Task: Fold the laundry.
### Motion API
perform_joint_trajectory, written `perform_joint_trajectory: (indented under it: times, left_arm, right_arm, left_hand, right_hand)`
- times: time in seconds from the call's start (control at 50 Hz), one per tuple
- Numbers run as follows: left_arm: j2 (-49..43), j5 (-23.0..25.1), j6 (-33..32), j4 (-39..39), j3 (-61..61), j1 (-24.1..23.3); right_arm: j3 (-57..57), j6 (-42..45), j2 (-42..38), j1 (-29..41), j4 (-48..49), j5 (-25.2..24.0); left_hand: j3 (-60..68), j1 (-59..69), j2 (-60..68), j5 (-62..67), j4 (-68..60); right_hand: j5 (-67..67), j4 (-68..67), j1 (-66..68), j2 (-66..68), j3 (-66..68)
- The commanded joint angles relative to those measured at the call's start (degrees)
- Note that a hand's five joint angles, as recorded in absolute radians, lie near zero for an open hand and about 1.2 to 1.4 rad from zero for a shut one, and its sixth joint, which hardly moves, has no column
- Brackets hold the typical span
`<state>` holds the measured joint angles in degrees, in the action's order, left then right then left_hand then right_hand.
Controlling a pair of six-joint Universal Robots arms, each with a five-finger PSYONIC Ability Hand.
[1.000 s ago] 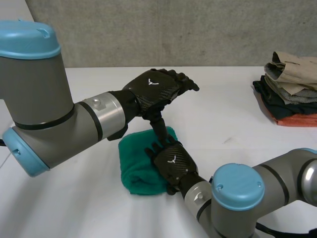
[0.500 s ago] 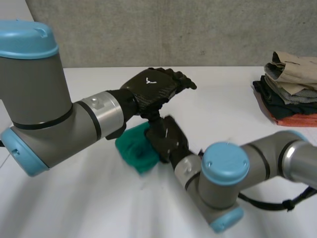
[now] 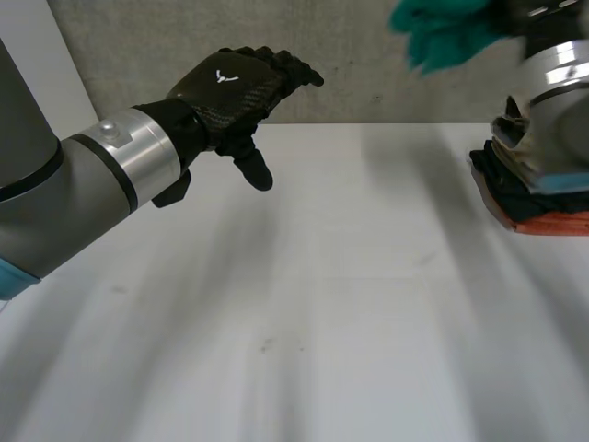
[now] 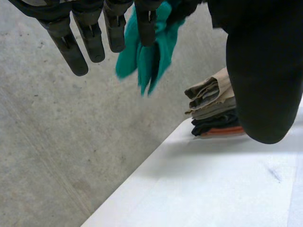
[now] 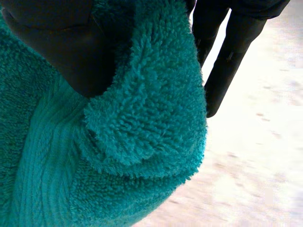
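Observation:
A folded teal towel [image 3: 440, 32] hangs in the air high at the far right, above the white table [image 3: 322, 313]. In the right wrist view my right hand [image 5: 52, 42] is shut on the teal towel [image 5: 142, 118], its thumb pressing the thick terry fold against the fingers [image 5: 227, 61]. The grey right forearm [image 3: 552, 87] rises beside a stack of folded clothes. My left hand [image 3: 230, 85] hovers open over the table's far left, fingers straight and holding nothing. Past the left hand's fingers [image 4: 90, 38] the towel [image 4: 149, 52] dangles.
A stack of folded clothes [image 3: 538, 180], beige on top, dark in the middle and orange beneath, sits at the table's right edge; the left wrist view has the stack [image 4: 215, 111] too. A grey concrete wall [image 3: 368, 55] backs the table.
My right hand shut on the teal towel at the table's near middle and swung it up and far right toward the stack. The left hand stayed open and drew back to the left.

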<state>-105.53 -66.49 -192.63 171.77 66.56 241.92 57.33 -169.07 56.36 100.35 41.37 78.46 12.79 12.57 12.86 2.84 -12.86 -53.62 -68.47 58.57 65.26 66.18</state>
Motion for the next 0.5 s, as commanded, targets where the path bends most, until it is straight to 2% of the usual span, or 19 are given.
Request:
perform_joint_trajectory:
  times: [0.02,0.2,0.26,0.36,0.44,0.46,0.48,0.5]
  left_arm:
    - [-0.12,0.05,-0.02,-0.12,1.38,-0.22]
    - [-0.12,0.14,-0.02,-0.03,3.39,-0.48]
    - [-0.29,0.14,-0.02,0.06,4.19,-0.40]
    - [-0.47,0.14,-0.02,0.50,6.03,-0.48]
    - [-0.38,0.05,-0.02,1.20,6.56,-0.48]
    - [-0.38,0.05,-0.02,1.20,6.65,-0.57]
    - [-0.29,0.05,-0.02,1.20,6.65,-0.57]
    - [-0.21,0.05,-0.02,1.20,6.65,-0.57]
  right_arm:
    - [-5.29,-9.69,-4.94,-15.25,0.55,-9.63]
    - [-8.37,-15.06,-19.09,-27.65,1.26,-22.81]
    - [-7.32,-14.98,-23.66,-30.47,1.70,-29.05]
    - [-3.20,-14.45,-25.34,-32.23,2.05,-37.05]
    - [-0.29,-14.54,-22.71,-32.50,3.63,-38.38]
    - [0.41,-14.54,-21.92,-32.50,3.89,-38.21]
    - [1.55,-14.62,-20.17,-32.50,4.07,-37.95]
    - [1.99,-14.71,-19.11,-32.50,3.72,-37.77]
  left_hand:
    - [1.29,1.51,1.22,1.25,-1.22]
    - [1.12,1.34,1.06,1.08,-1.06]
    - [1.12,1.34,1.06,1.08,-1.06]
    - [1.12,1.34,1.06,1.08,-1.06]
    - [1.12,1.34,1.06,1.08,-1.06]
    - [1.12,1.34,1.06,1.08,-1.06]
    - [1.12,1.34,1.06,1.08,-1.06]
    - [1.12,1.34,1.06,1.08,-1.06]
  right_hand:
    - [-16.38,-11.53,21.43,14.74,13.82]
    - [-16.38,-11.53,21.43,14.74,13.82]
    - [-16.38,-11.53,21.43,14.74,13.82]
    - [-16.38,-11.53,21.43,14.74,13.82]
    - [-16.38,-11.53,21.43,14.74,13.82]
    - [-11.61,-6.76,16.66,9.97,9.05]
    - [22.91,27.76,-17.86,-24.55,-25.47]
    - [42.57,47.43,-37.52,-44.21,-45.13]
